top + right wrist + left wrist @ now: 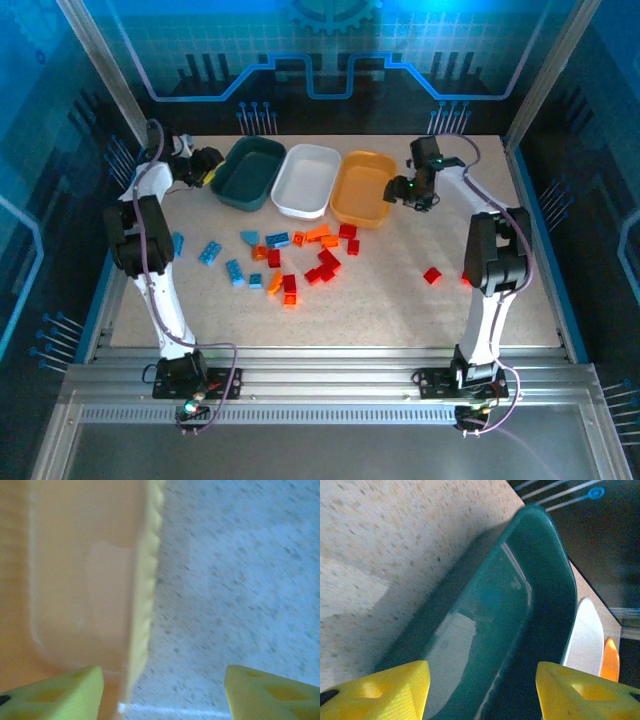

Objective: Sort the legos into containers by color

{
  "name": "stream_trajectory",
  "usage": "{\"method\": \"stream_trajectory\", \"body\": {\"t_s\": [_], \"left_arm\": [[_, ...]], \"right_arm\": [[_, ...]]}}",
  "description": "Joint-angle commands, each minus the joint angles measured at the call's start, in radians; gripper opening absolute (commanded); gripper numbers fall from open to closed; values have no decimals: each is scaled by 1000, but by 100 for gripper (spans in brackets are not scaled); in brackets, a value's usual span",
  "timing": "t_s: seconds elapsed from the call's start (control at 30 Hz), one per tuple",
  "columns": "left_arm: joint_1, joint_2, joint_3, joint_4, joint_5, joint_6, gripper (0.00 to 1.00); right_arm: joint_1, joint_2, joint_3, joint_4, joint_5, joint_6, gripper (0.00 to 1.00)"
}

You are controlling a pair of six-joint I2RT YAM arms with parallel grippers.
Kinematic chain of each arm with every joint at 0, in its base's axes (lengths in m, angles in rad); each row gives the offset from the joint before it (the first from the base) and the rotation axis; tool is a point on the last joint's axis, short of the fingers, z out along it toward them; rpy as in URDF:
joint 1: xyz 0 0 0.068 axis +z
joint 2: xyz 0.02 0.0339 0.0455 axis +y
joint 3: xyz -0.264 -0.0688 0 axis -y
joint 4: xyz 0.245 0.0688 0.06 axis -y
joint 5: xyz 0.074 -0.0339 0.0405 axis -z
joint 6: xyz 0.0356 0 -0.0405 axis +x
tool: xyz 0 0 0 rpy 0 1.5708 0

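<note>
The left gripper (480, 695) is released and empty at the edge of the dark teal tub (520, 605). The right gripper (162, 692), also released, is at the yellow-orange tub (75, 580) rim.

No readable text, label, brand or number in any view. Only sign-like mark: a gear emblem (335, 10) with circuit-style lines on the blue back panel (200, 40). No letters or digits in it.
</note>
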Motion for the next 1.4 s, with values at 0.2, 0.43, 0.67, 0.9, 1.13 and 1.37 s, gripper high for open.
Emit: {"method": "stream_trajectory", "body": {"t_s": [0.2,0.43,0.67,0.9,1.13,1.37], "left_arm": [[-42,0,-77,53,66,7,58],[-81,-65,-188,146,79,-51,57],[-134,-115,-226,144,58,-44,57],[-178,-105,-9,-70,-6,27,56],[-212,-167,58,-197,-303,11,52],[-171,-234,-102,-132,-471,-364,53]], "right_arm": [[-57,-189,-148,17,20,11,67],[-76,-234,-197,23,35,25,67],[-99,-299,-254,32,71,62,67],[-74,-233,-195,30,49,68,68],[-46,-187,-168,40,54,67,68],[-47,-174,-169,49,49,58,68]]}}
